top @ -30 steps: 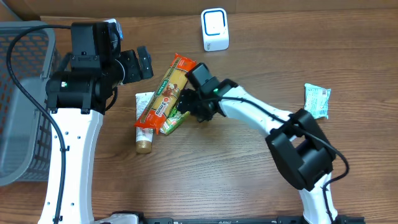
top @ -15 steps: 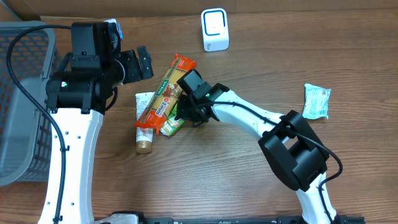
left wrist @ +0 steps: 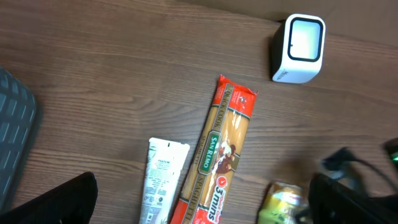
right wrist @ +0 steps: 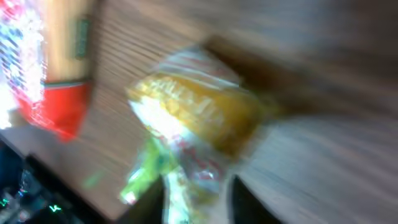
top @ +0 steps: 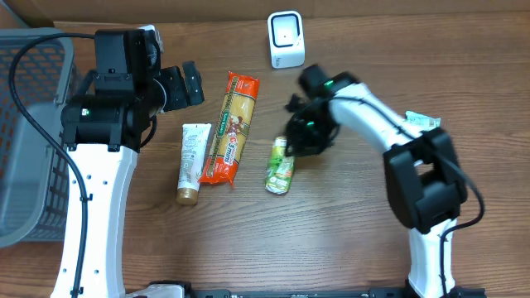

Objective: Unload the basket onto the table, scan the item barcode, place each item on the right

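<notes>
The small green-and-yellow packet (top: 279, 165) lies flat on the desk (top: 331, 240). Its far end is right at the fingers of the right end effector (top: 305, 131). The right wrist view is blurred, with the packet (right wrist: 193, 118) filling the middle of it, so I cannot tell how far that end effector is open or whether it grips the packet.

Beyond the right end effector, toward the back edge of the desk, stands the white scanner (top: 286, 39). On the packet's other side from this end effector lies a long pasta packet (top: 230, 126), and past that a white tube (top: 190, 161).

The left end effector (top: 184, 85) hangs above the desk near the pasta's top end. Its fingers are spread wide and hold nothing. A grey basket (top: 25, 124) sits further out behind it.
</notes>
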Action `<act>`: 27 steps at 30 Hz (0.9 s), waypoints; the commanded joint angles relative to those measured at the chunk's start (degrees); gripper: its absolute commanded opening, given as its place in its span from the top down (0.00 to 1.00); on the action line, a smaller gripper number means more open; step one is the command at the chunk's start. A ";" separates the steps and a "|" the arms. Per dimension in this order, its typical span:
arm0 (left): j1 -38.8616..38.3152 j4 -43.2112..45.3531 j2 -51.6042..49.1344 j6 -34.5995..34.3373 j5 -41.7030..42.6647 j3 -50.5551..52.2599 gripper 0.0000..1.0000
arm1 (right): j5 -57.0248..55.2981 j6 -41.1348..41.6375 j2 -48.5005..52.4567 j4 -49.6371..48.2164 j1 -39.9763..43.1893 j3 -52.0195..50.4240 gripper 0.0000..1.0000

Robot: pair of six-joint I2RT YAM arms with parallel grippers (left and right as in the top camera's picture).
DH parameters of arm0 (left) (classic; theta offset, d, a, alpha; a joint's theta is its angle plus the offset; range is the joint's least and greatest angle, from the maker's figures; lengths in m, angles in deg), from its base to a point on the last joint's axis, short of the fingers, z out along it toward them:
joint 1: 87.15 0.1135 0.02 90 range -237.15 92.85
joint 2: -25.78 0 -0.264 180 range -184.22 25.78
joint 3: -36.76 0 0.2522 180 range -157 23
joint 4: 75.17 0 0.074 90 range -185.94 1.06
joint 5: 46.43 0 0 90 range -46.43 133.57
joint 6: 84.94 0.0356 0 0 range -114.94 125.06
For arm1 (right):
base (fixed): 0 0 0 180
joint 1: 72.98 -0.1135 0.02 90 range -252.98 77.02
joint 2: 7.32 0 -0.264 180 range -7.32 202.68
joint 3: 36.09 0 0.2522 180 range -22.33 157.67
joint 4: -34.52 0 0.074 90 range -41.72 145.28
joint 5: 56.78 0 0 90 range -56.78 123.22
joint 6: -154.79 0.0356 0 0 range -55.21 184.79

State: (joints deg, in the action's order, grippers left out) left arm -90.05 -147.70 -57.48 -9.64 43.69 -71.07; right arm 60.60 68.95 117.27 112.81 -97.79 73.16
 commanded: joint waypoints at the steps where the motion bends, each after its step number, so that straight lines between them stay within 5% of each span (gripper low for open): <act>1: -0.13 0.07 0.02 -0.74 -0.72 -0.48 0.01 | -11.04 -11.50 -1.31 2.34 4.17 1.66 0.37; 3: -0.13 0.07 0.02 -0.74 -0.72 -0.48 0.01 | -11.50 -10.95 -1.38 3.02 6.19 1.73 0.19; 9: -0.13 0.07 0.02 -0.74 -0.72 -0.48 0.01 | -1.27 -8.24 -1.81 3.85 7.96 1.79 0.05; 16: -0.13 0.09 0.02 -0.74 -0.72 -0.48 0.00 | 3.58 -0.76 -1.92 2.95 2.60 1.77 0.04; 27: -0.13 0.07 0.02 -0.74 -0.72 -0.48 0.00 | -11.30 20.76 -1.18 -3.41 -8.17 0.83 0.00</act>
State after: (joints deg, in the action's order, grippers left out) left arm -90.05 -147.70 -57.48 -9.64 43.69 -71.07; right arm 53.36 82.31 117.27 109.64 -104.24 73.31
